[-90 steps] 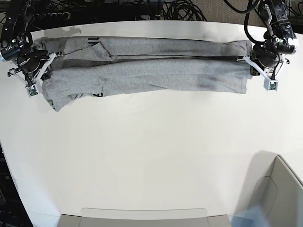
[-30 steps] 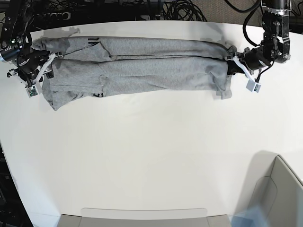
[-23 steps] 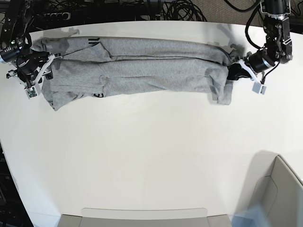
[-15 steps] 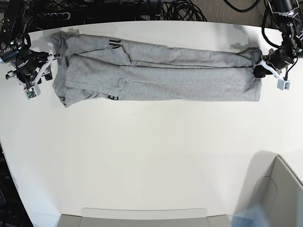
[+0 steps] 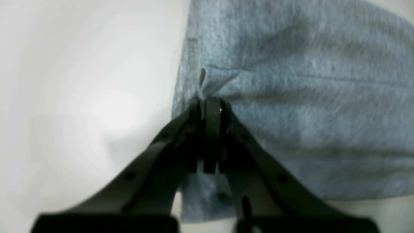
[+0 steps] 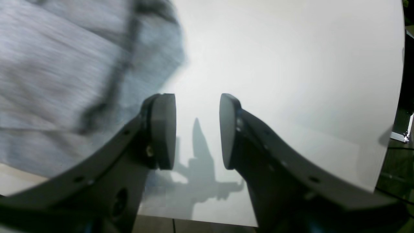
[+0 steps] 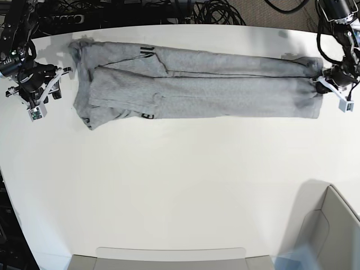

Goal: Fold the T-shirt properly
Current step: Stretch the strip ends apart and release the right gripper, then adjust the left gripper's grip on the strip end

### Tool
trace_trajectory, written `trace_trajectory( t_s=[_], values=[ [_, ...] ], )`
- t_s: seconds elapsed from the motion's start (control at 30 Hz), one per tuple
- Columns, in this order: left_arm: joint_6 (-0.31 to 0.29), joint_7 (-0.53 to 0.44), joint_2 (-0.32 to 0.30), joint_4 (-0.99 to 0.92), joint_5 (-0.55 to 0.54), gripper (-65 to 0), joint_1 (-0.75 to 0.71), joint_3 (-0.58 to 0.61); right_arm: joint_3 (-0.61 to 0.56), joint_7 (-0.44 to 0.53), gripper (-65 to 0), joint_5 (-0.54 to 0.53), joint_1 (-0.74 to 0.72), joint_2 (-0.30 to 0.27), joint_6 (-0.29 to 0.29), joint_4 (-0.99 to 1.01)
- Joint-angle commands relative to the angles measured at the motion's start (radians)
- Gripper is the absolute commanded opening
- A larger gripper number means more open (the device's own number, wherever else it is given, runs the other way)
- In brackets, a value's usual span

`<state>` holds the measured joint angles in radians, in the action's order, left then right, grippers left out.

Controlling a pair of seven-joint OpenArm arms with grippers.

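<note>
T-shirt (image 7: 197, 81) dragged away from parted right gripper (image 6: 197, 129), left gripper (image 5: 210, 106) clamping its edge, cables (image 7: 185, 11) behind

The grey T-shirt (image 7: 197, 81) lies flat on the white table, folded into a long thin strip. Small dark letters show near its left end.

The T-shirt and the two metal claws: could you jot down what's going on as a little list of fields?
T-shirt: grey, folded into a long band, lying flat across the far side of the white table
Print: dark lettering peeking out near one end
Left gripper: shut, pinching the shirt's end
Right gripper: open, empty, beside the other end without touching it
Other items: dark cables behind the table
</note>
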<state>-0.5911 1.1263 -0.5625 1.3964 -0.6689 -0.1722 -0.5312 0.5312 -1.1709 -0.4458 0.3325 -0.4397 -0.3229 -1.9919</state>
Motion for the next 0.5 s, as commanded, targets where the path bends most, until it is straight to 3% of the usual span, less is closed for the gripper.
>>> trace_trajectory(
  t_s=[0.0, 0.17, 0.3, 0.47],
  values=[
    [-0.005, -0.007, -0.024, 0.054, -0.025, -65.0, 0.013, -0.016, 0.011, 0.013, -42.5, -0.003, -0.006, -0.015, -0.008, -0.016],
    [-0.005, 0.071, 0.017, 0.248, -0.027, -65.0, -0.011, -0.025, 0.008, 0.012, -42.5, -0.003, -0.011, -0.014, -0.008, -0.016],
    [-0.005, 0.153, 0.098, 0.366, -0.025, -65.0, -0.017, -0.025, 0.007, 0.012, -42.5, -0.003, -0.011, -0.014, -0.008, -0.016],
    [-0.003, 0.12, 0.117, 0.358, 0.004, -65.0, -0.028, -0.028, 0.008, 0.012, -42.5, -0.003, -0.011, -0.014, -0.008, -0.016]
  ],
)
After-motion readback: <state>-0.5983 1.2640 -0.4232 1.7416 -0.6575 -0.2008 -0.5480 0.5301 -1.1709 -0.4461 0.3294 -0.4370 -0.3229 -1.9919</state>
